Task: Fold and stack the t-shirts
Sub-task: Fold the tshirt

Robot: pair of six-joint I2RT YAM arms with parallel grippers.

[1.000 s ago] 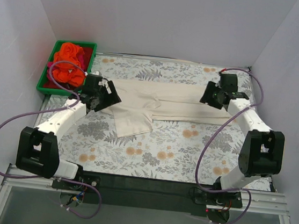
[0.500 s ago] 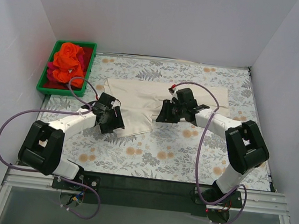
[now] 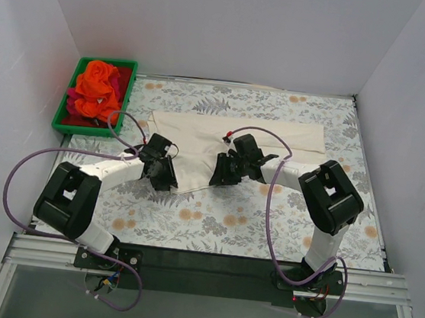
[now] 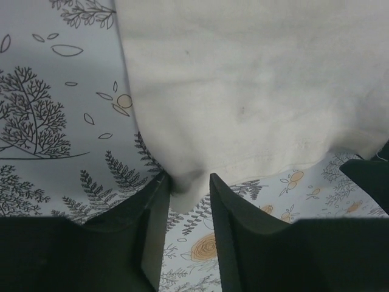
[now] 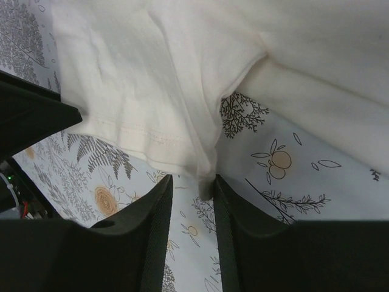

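Cream soft cloth t-shirt lies flat mid-frame on the floral tablecloth; left gripper and right gripper are each closing on a lower flap corner. Such shallow bites could slip during lifting, skewing the fold.

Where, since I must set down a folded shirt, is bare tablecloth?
Bare tablecloth lies between the cream t-shirt and the arm bases, and along the right edge. Crowded: the middle, where left gripper and right gripper are closing on it; green bin full.
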